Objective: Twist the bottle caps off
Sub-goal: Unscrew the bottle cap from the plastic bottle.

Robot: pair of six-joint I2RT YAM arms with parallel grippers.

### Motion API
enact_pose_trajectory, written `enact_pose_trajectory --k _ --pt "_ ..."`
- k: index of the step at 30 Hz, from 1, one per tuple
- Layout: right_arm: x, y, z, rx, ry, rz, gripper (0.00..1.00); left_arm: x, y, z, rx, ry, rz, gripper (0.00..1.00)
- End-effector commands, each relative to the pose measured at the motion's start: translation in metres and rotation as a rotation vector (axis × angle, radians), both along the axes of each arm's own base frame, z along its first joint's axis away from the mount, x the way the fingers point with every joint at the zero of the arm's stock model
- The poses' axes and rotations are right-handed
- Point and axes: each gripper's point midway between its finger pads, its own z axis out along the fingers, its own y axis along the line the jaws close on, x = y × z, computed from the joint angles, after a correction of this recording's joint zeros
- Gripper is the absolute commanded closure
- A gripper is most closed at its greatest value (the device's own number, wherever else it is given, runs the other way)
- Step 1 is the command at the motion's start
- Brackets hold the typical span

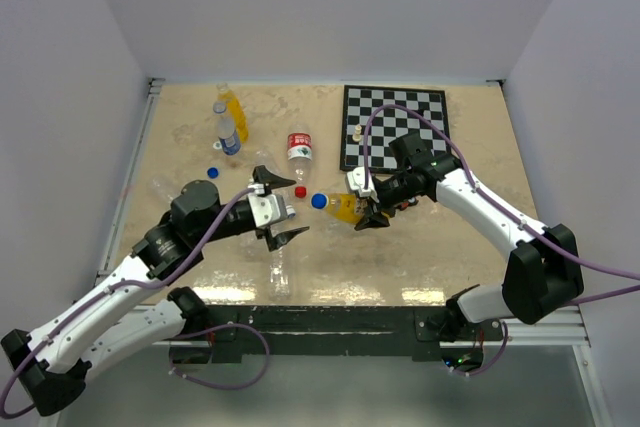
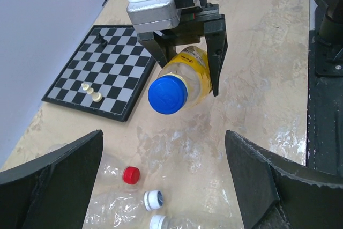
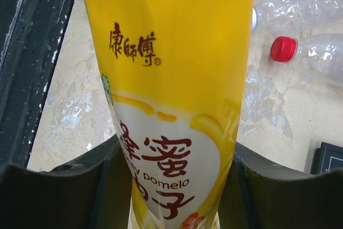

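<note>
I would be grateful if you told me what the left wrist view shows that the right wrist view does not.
Only the left wrist view shows the blue cap, the pieces on the chessboard, and the open left pincer. Only the right wrist view shows the label up close, reading honey pomelo. Both show the yellow bottle, the right pincer shut on it, and a red cap on a clear bottle.
</note>
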Motion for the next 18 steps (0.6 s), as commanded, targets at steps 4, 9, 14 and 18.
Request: enact_pose_trajectory --k 4,9,14,18 --pt "0.005 0.009 0.022 0.066 -0.047 0.033 1.00 0.001 -0.012 0.018 -0.028 -0.105 -0.072 0.00" --pt "0.005 0.008 0.020 0.062 -0.044 0.032 1.00 0.005 -0.021 0.017 -0.010 -0.128 -0.108 0.01" --pt "0.005 0.008 0.021 0.063 -0.044 0.032 1.00 0.008 -0.028 0.014 -0.002 -0.107 -0.127 0.10" --pt "0.004 0.009 0.021 0.065 -0.042 0.035 1.00 0.010 -0.030 0.021 -0.022 -0.109 -0.118 0.18"
